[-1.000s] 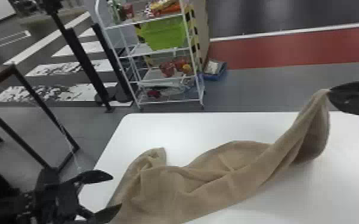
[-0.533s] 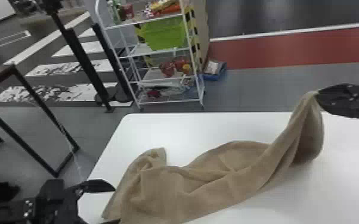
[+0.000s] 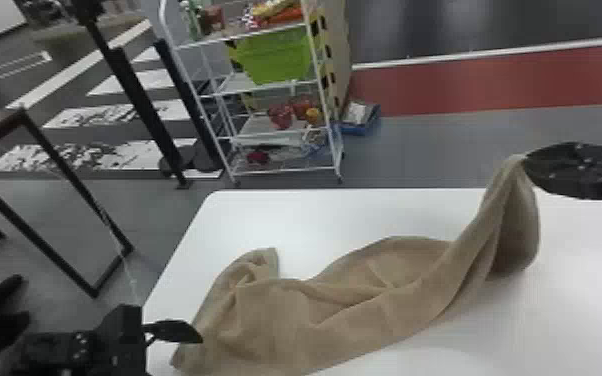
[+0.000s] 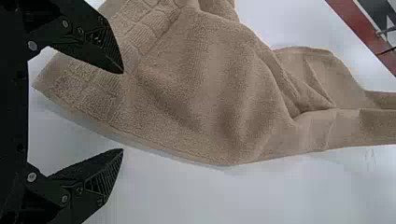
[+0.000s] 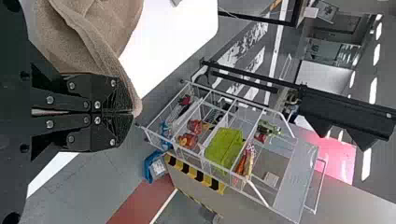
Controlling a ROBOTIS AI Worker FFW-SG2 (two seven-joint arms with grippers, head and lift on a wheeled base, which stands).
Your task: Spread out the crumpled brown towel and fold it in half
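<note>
Right gripper [image 3: 527,161] pinches the brown towel's [image 3: 365,310] raised end.

- Head view: the white table [image 3: 290,215] is looked down on at a slant from the robot's side, with the wire rack [image 3: 260,126] taken in beyond it.
- Left wrist view: the towel [image 3: 355,320] is faced from close above, sideways.
- Right wrist view: the room is faced past the table's edge, sideways, the towel close, the rack farther off.
- Table and towel are shared by all three; the rack, by head and right wrist.
</note>
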